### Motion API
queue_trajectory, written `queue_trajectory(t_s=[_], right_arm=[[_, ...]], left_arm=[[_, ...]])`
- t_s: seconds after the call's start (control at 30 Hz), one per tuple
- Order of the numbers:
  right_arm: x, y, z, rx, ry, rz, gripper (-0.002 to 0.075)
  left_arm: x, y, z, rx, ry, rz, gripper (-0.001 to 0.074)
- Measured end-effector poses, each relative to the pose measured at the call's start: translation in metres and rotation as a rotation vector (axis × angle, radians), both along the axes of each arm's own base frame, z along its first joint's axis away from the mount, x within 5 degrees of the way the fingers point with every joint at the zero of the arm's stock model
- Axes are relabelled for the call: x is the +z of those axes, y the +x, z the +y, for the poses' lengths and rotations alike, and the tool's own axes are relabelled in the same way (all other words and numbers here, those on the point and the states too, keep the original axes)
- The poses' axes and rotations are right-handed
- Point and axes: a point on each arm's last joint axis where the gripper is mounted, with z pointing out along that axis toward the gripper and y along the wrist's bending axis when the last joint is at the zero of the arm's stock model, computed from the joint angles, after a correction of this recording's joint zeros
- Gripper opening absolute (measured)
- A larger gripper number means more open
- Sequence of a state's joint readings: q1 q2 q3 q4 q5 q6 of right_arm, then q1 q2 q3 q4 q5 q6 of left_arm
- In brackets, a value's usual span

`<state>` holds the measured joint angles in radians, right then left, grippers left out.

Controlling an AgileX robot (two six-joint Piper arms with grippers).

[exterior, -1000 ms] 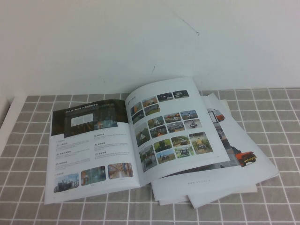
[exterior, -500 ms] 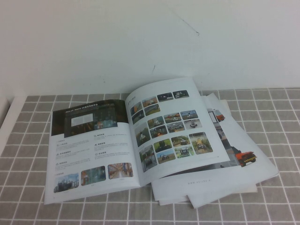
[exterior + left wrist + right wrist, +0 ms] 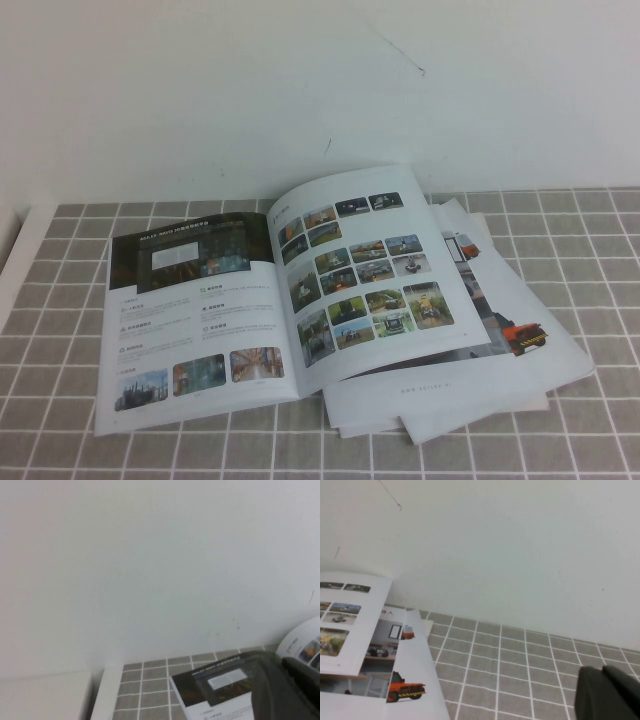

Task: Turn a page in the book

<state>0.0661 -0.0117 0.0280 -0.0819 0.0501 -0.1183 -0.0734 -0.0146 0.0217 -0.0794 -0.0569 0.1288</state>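
The book (image 3: 200, 300) lies open on the grey tiled table (image 3: 60, 330). Its left leaf carries a dark banner. The page (image 3: 370, 280), a white leaf with a grid of small colour photos, arches up on the right half. Neither gripper shows in the high view. In the left wrist view my left gripper (image 3: 281, 660) is shut and empty, above the book's dark banner (image 3: 220, 685), with the page's edge (image 3: 305, 645) beside it. In the right wrist view my right gripper (image 3: 603, 670) is shut and empty over bare tiles, well away from the page (image 3: 345, 615).
Loose white sheets (image 3: 520, 340) with an orange-red machine picture lie under the book and stick out to its right; they also show in the right wrist view (image 3: 410, 680). A white wall (image 3: 300, 90) rises behind the table. A white ledge (image 3: 10, 250) borders the left side.
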Motion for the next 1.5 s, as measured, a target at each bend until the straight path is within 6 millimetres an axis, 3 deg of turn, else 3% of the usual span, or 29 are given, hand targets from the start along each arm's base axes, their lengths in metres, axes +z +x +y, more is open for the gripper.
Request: queue_trajectory(t_s=[0.33,0.47,0.63,0.73,0.83,1.03,1.17,1.3,1.43,1.5], right_arm=[[0.007,0.000,0.000,0.005,-0.034,-0.075,-0.0003],[0.024,-0.002,0.001,0.014,-0.024,-0.264,-0.0003],[0.057,-0.017,0.003,0.041,0.026,-0.664,-0.0003],[0.068,-0.027,0.003,0.064,0.063,-0.824,-0.0003],[0.082,-0.033,0.004,0.080,0.077,-0.885,-0.0003],[0.134,-0.057,0.002,0.115,0.136,-1.033,-0.0003],[0.172,-0.075,0.000,0.143,0.229,-0.997,-0.0003],[0.201,-0.083,-0.003,0.126,0.265,-0.893,-0.0003],[0.224,-0.054,-0.002,0.091,0.272,-0.689,-0.0003],[0.228,-0.026,-0.001,0.067,0.268,-0.547,-0.0003]], left_arm=[[0.009,-0.001,0.001,-0.027,-0.242,-0.083,-0.0004],[0.021,-0.004,0.002,-0.038,-0.290,-0.213,-0.0004],[0.045,-0.017,0.006,-0.106,-0.437,-0.511,-0.0004],[0.052,-0.022,0.004,-0.161,-0.493,-0.575,-0.0004],[0.074,-0.029,-0.001,-0.221,-0.444,-0.607,-0.0004],[0.136,-0.059,-0.010,-0.250,-0.192,-0.714,-0.0004],[0.170,-0.081,-0.006,-0.207,-0.157,-0.739,-0.0004],[0.189,-0.095,0.003,-0.127,-0.206,-0.664,-0.0004],[0.198,-0.093,0.010,-0.041,-0.237,-0.536,-0.0004],[0.199,-0.083,0.012,-0.002,-0.249,-0.448,-0.0004]])
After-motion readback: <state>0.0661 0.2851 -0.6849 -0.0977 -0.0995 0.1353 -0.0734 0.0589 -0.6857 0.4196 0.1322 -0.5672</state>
